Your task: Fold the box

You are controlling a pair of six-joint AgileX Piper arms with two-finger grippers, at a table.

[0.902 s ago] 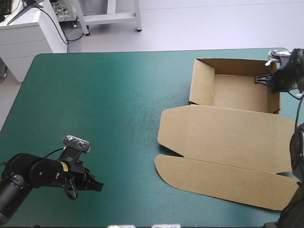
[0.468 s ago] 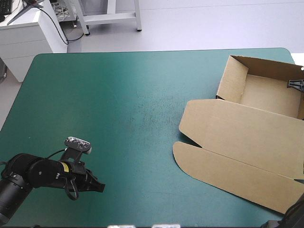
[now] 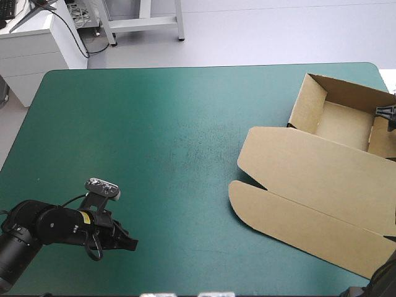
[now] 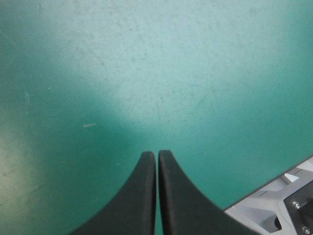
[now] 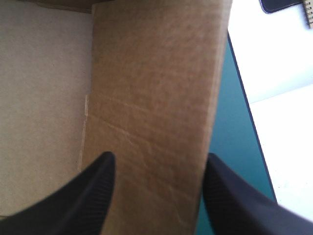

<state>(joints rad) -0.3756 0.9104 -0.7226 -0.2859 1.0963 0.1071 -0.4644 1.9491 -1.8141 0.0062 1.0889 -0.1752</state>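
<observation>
The box (image 3: 309, 179) sits at the right end of the surface (image 3: 142, 130). It is an open tray with its walls up toward the far right corner. Its lid (image 3: 315, 213) lies flat on the teal-green cover, reaching toward the near edge and running off past the right side.

The right hand (image 3: 385, 113) barely shows from above, just at the tray's right wall. Seen from its own wrist, the right hand (image 5: 159, 161) is spread wide with that wall (image 5: 156, 88) between the black fingers, one to each side. I can't tell whether they touch the board. The tray's floor shows on one side of the wall and a strip of cover on the other.

The left hand (image 3: 127, 243) is well apart from the box, low over bare cover near the near left corner. Its fingers (image 4: 142, 196) are pressed together into a point, gripping nothing.
</observation>
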